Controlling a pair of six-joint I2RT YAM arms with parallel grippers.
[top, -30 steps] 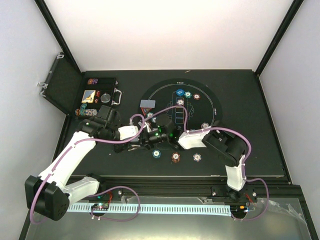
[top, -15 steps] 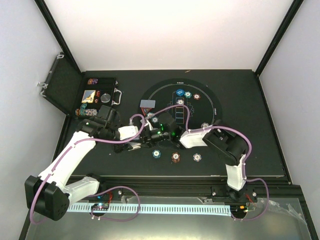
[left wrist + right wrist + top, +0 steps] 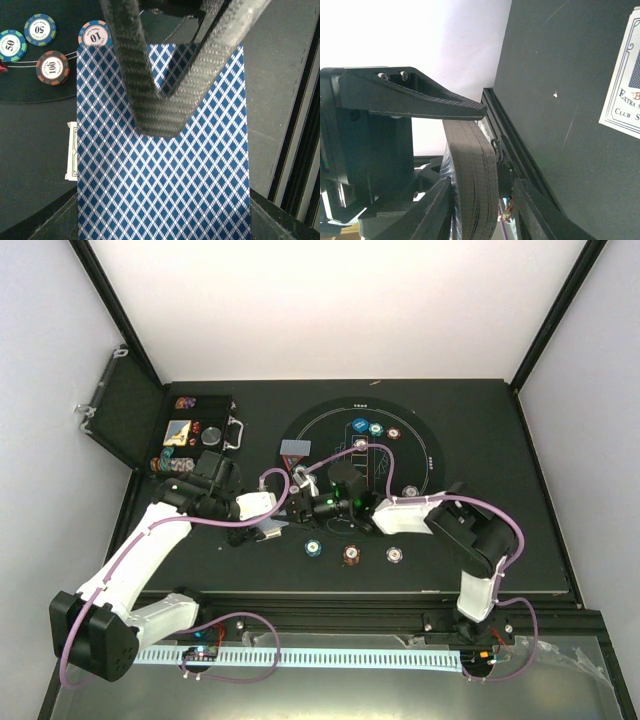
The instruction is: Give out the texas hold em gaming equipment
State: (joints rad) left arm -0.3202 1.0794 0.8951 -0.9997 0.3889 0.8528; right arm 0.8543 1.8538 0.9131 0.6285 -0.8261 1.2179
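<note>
One deck (image 3: 165,185) sits clamped lengthwise in the left gripper (image 3: 160,120). The right gripper (image 3: 470,145) straddles its edge; gripping or not, unclear.

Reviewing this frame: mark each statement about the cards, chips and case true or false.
1. The left gripper has its jaws closed on a deck of blue diamond-backed cards. True.
2. The black case is closed. False: its lid stands open.
3. In the top view, three chips lie in a row, apart from each other. True.
4. The left wrist view shows a chip marked 500. False: the readable ones are a 10 chip, a 50 chip and a 100 chip.
</note>
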